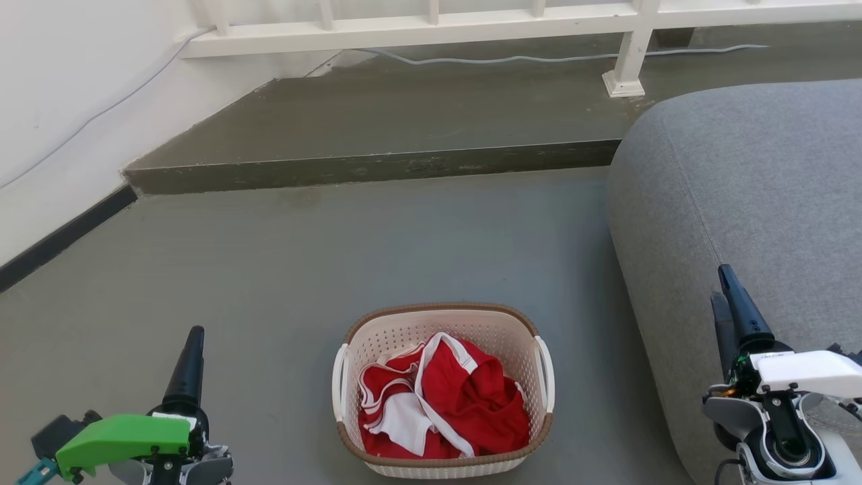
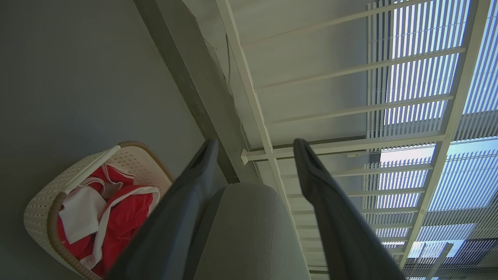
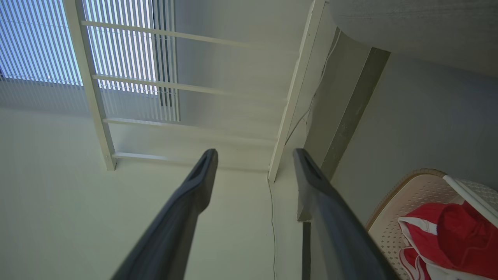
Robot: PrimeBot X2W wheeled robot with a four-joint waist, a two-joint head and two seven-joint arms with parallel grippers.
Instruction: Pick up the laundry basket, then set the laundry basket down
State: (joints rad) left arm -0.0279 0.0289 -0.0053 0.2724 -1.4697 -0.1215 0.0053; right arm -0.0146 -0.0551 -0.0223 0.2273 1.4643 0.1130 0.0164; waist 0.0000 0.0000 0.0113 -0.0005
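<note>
Looking from the head view, you see the small cream perforated plastic laundry basket with a brown woven-look rim (image 1: 441, 308) standing on the grey floor (image 1: 269, 269), low in the middle. A crumpled red and white garment (image 1: 465, 397) lies inside it. Your left gripper (image 1: 187, 370) is at the lower left and your right gripper (image 1: 731, 303) at the lower right, in front of the grey fabric sofa (image 1: 741, 182). Both are well apart from the basket.

From the left wrist view, the left gripper (image 2: 255, 144) has its fingers spread wide with nothing between them. The basket (image 2: 39, 206) is off to the side, not touched.

From the right wrist view, the right gripper (image 3: 255, 152) is also wide and empty, and the basket (image 3: 393, 217) is in the lower corner.

I judge that the task is at its very beginning. No grasp is made yet. Reaching the basket's two white side loop handles (image 1: 339, 384), lifting and setting down are all left to do.
</note>
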